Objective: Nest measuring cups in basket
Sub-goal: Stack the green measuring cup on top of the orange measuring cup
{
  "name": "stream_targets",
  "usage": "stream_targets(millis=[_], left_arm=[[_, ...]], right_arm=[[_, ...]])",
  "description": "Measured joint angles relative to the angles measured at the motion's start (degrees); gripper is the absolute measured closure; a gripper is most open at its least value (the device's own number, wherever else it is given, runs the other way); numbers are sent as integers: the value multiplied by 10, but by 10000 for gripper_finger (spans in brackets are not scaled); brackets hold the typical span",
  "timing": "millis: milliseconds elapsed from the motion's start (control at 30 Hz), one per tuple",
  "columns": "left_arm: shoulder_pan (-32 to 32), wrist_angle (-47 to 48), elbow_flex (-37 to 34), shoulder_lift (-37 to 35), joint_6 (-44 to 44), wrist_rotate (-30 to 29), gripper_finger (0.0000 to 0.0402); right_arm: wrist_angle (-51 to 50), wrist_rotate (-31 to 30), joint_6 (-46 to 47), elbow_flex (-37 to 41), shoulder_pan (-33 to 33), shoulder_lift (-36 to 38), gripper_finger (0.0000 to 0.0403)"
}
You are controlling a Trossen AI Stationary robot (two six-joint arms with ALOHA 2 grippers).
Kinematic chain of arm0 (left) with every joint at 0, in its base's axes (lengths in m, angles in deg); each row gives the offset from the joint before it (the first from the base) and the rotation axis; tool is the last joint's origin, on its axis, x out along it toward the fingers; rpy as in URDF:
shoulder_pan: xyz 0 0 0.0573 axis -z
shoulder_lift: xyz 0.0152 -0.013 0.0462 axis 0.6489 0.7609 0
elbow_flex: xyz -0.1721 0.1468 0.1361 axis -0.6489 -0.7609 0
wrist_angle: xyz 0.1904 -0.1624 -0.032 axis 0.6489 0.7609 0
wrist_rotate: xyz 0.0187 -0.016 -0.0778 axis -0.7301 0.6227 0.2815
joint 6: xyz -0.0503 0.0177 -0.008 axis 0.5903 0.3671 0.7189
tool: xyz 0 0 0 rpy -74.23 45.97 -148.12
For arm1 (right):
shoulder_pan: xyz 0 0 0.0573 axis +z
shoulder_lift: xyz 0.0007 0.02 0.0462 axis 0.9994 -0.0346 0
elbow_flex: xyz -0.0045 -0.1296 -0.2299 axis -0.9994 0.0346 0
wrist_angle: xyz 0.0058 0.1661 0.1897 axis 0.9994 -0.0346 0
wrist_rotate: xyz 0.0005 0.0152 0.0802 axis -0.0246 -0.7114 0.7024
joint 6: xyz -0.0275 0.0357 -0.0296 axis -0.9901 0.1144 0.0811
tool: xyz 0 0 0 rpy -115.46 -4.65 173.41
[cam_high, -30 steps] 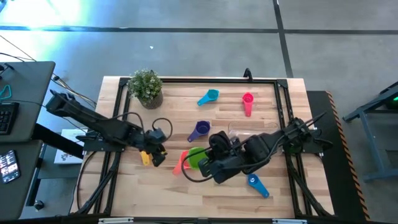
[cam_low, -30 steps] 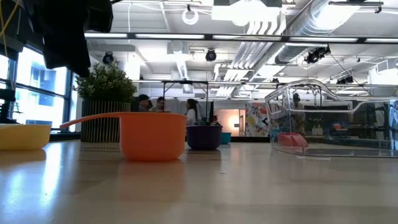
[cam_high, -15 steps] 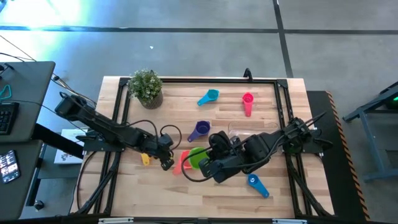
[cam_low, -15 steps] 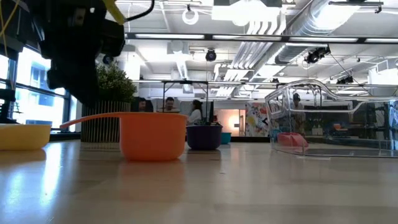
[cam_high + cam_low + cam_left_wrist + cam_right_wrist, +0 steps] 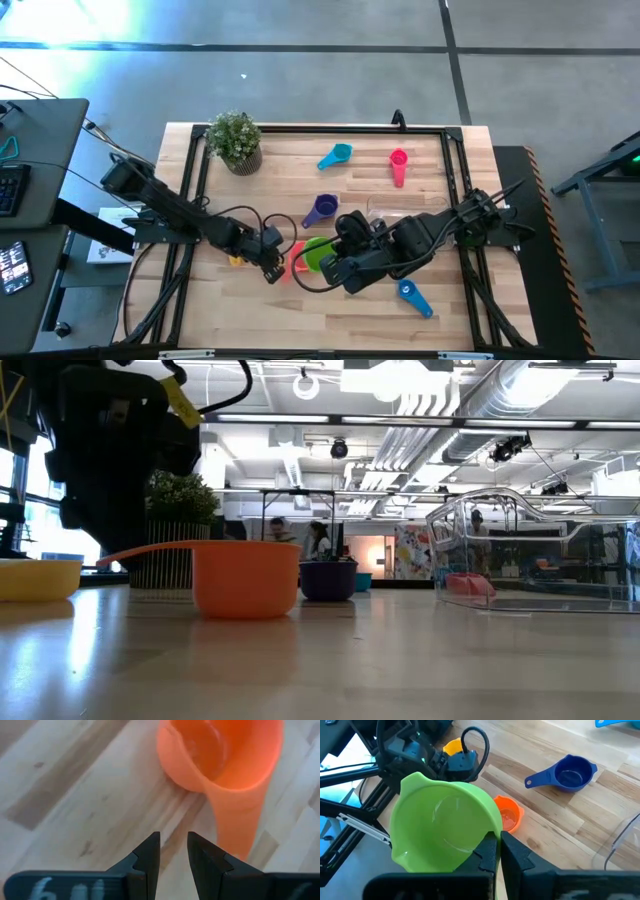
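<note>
My left gripper (image 5: pixel 274 270) (image 5: pixel 173 837) hovers low beside the handle (image 5: pixel 234 820) of the salmon cup (image 5: pixel 291 262), fingers a narrow gap apart with nothing between them. My right gripper (image 5: pixel 326 263) is shut on the green cup (image 5: pixel 316 250). The yellow cup (image 5: pixel 236 259) stands on the table behind the left arm. The purple cup (image 5: pixel 322 208), light blue cup (image 5: pixel 336 155), magenta cup (image 5: pixel 398 165) and blue cup (image 5: pixel 413 296) stand on the table. The clear basket (image 5: pixel 405 214) stands right of centre, under the right arm. My right gripper pinches the green cup between its two fingers at the rim side nearest the wrist (image 5: pixel 490 831); the fingers hide the exact spot. The bowl (image 5: pixel 442 827) sticks out ahead of the fingers, mouth tipped toward the camera, and looks clear of the table.
A potted plant (image 5: pixel 236 140) stands at the far left corner. A black cable loops in the air by the left gripper (image 5: pixel 262 215). The table's near strip is bare wood (image 5: pixel 330 315). People show far off in the room in the low view.
My left gripper has gone toward the table's right edge and a little toward the near edge, away from the yellow cup and up to the salmon cup's handle. My right gripper has kept still with the green cup.
</note>
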Motion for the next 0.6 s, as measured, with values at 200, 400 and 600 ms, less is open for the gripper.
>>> stream_targets(millis=[200,400,600], left_arm=[[7,-18,0,19,13,1,314],[10,-59,0,29,15,11,314],[16,-94,0,29,14,11,314]], right_arm=[[2,0,0,0,0,0,403],[4,0,0,0,0,0,403],[5,0,0,0,0,0,403]])
